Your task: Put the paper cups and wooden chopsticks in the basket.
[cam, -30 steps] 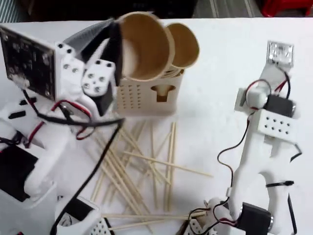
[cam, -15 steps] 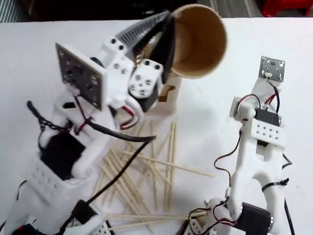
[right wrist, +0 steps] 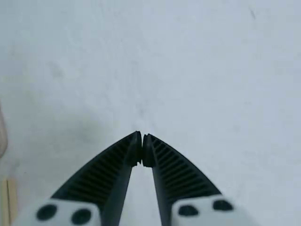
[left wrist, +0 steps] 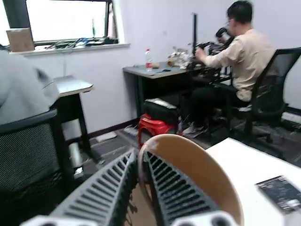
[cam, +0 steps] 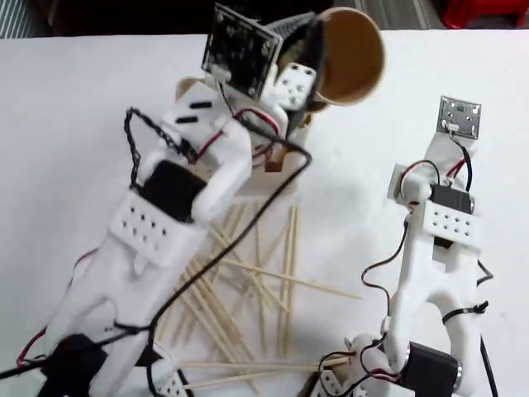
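A tan paper cup (cam: pixel 351 54) hangs tilted on its side above the table's far edge, just right of the white basket (cam: pixel 283 160). My left gripper (cam: pixel 312 41) is shut on its rim; the left wrist view has the rim pinched between the ribbed fingers (left wrist: pixel 164 183), with the paper cup (left wrist: pixel 193 174) bulging to one side. The left arm lies across the basket and hides most of it. Many wooden chopsticks (cam: pixel 248 281) lie scattered on the table in front of the basket. My right gripper (right wrist: pixel 141 149) is shut on nothing above bare white table.
The right arm (cam: pixel 438 240) stands upright at the right side, well apart from the chopstick pile. Behind the cup runs the table's far edge (cam: pixel 430 33). Bare table stretches to the left of the basket.
The left arm has swung right and stretched out over the basket, carrying the cup from the basket's left side to its right. The right arm has shifted only slightly.
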`<state>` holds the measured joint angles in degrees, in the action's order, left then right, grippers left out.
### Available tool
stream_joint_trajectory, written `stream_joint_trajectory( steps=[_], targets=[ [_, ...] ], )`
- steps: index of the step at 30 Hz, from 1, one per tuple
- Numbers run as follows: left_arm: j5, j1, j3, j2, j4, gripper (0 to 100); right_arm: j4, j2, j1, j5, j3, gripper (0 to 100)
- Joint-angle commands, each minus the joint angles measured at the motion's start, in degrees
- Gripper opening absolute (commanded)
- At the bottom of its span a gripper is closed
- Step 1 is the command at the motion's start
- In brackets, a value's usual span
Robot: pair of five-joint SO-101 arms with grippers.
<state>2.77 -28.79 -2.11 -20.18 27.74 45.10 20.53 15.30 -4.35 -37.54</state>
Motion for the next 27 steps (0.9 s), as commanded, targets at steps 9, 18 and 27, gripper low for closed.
stream_joint_trajectory(
  steps=[9,18,27],
  targets=[
    [-0.3,7.7,3.2,2.9,5.2,6,-0.5,1.7,0.7,0.4,0.3,1.8],
    [-0.6,11.8,3.4,2.9,14.9,20,-0.4,1.7,0.6,0.4,0.2,1.8],
    [-0.7,13.1,3.5,3.1,14.9,16,-0.4,1.6,0.6,0.4,0.2,1.8]
  ],
)
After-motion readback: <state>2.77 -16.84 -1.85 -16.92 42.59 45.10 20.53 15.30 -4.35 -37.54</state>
